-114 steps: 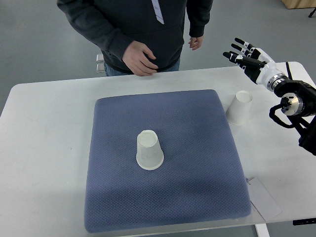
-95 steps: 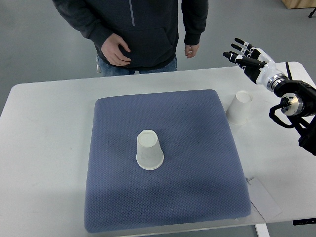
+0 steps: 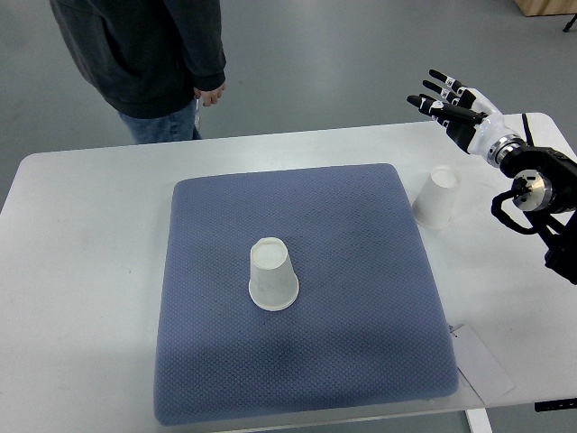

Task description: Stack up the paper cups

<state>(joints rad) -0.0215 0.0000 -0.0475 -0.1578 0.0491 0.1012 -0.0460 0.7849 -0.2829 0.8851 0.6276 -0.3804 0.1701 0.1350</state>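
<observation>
The right robot hand (image 3: 448, 106) hangs above the far right corner of the bench (image 3: 81, 271), fingers spread wide, holding nothing. Just below it one cup (image 3: 438, 196) stands upside down on the bench, beside the blue mat (image 3: 361, 298). A second cup (image 3: 272, 274) stands upside down near the mat's middle. A person (image 3: 144, 63) stands at the far left.
</observation>
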